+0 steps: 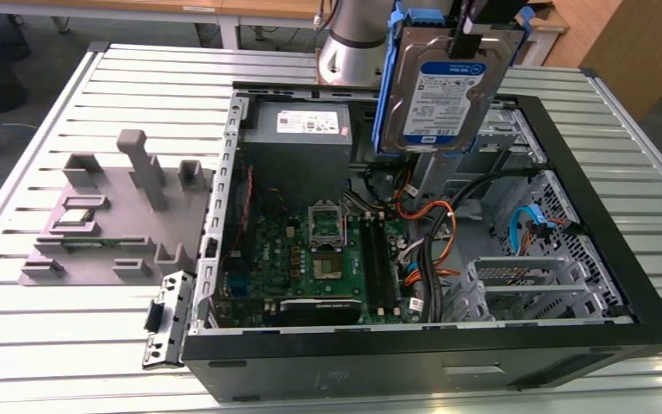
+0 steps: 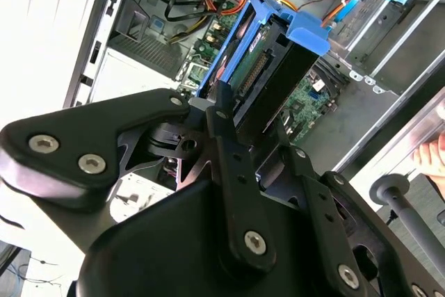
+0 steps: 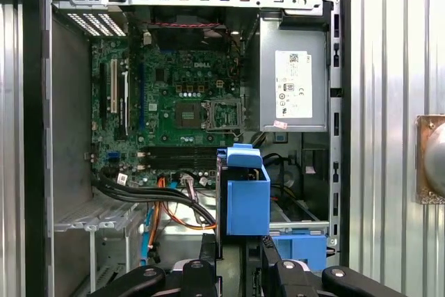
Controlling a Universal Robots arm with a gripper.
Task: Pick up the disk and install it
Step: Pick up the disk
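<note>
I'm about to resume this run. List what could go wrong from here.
The gripper holds the disk by one end only, above the open computer case; a slip could drop it onto the motherboard. Loose orange and black cables lie in the case near it and could snag its blue carrier or block its seating.

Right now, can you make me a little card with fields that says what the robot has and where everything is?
Held: disk, in its blue carrier, standing on edge
Holder: end effector, shut on the disk's top end
Where: in the air above the open computer case
Installed: not yet
Inside case: motherboard, grey power supply
Beside case: grey fixture on the table
</note>
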